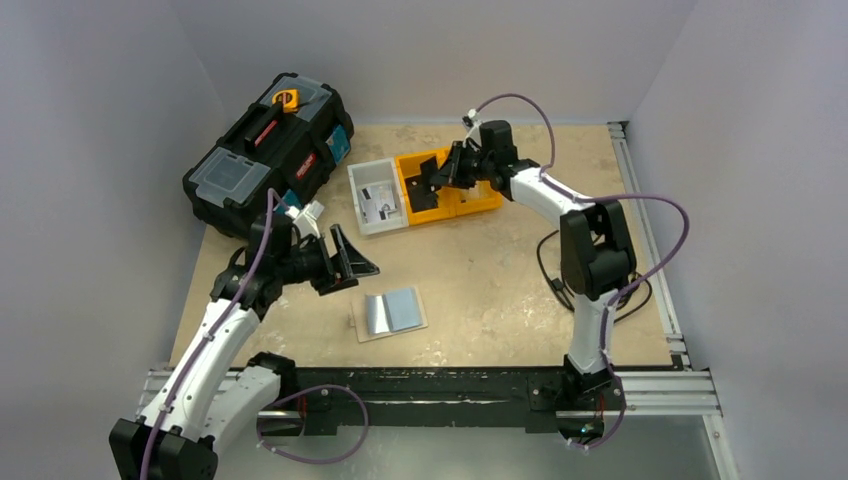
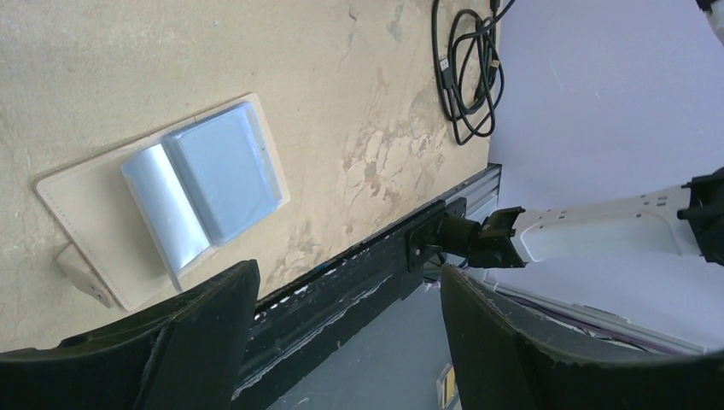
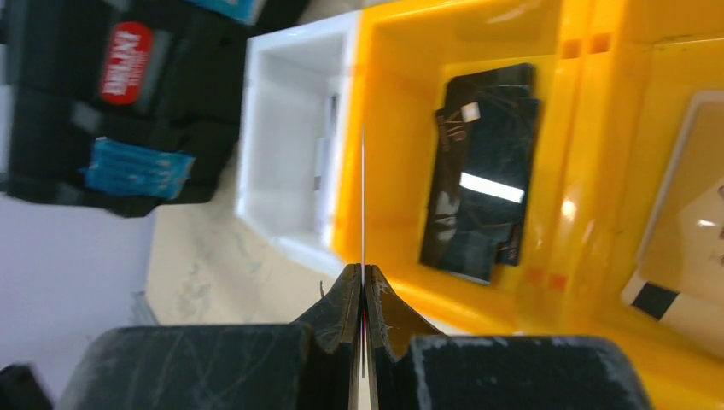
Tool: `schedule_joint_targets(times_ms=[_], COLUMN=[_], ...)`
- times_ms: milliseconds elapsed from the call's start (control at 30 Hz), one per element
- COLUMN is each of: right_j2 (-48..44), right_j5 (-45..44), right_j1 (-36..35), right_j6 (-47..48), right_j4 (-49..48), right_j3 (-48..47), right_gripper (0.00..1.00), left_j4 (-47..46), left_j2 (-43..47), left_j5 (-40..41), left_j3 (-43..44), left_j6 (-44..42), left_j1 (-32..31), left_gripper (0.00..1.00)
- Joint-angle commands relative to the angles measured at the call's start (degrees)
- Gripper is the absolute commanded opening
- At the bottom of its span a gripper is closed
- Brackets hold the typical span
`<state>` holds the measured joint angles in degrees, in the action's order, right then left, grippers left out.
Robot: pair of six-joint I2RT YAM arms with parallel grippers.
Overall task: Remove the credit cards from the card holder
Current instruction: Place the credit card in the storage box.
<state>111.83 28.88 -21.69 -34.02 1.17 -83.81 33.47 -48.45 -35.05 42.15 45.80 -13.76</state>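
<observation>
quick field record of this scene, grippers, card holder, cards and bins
left gripper: open, empty, off to one side of the holder
right gripper: shut on a thin card seen edge-on, above the bins
card holder: grey-tan flat sleeve lying open on the table, touched by neither gripper
yellow plastic bin: dark cards in one compartment, pale beige card in the next
white plastic bin: right beside the yellow one
black toolbox: far left corner
</observation>
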Motion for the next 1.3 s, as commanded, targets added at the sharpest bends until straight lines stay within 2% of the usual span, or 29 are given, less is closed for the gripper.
schedule_joint_targets(times_ms=[0,400,567,833,933,1033,1133,1267], right_j2=[5.9,14.94,14.57,10.07,6.77,3.59,-1.52,-9.4], right_j5=[-5.01,-10.45,-12.54,-15.94,-20.52,-26.09,-29.76,-31.95], right_j1=[-0.25,-2.42,-3.06,-3.84,-4.2,-5.13,-8.52,-12.74], right_j6=[5.52,4.14,3.6,3.85,3.7,4.17,4.21,2.74], right_j4=[8.88,11.26,11.89,16.46,19.67,24.77,26.16,24.89], right_j3=[-8.58,-18.43,-18.57,-19.98,-20.35,-20.46,-15.62,-3.86], right_gripper=[0.0,0.0,0.16,0.34,0.42,0.46,0.46,0.46], left_j4=[2.14,1.98,2.03,1.33,0.86,0.49,-0.18,-2.06], left_j2=[1.73,3.52,3.37,3.34,3.07,2.63,2.04,0.66], left_j5=[0.59,0.33,0.11,0.13,0.49,0.95,1.87,1.78], left_j3=[1.85,0.31,-0.2,-1.23,-1.82,-2.36,-3.44,-4.55], left_j6=[-1.91,-0.86,-0.81,-0.71,-0.48,-0.45,-0.32,0.05], left_j1=[0.32,0.31,0.31,0.23,0.22,0.23,0.14,-0.62], left_gripper=[0.77,0.77,0.77,0.77,0.78,0.77,0.77,0.74])
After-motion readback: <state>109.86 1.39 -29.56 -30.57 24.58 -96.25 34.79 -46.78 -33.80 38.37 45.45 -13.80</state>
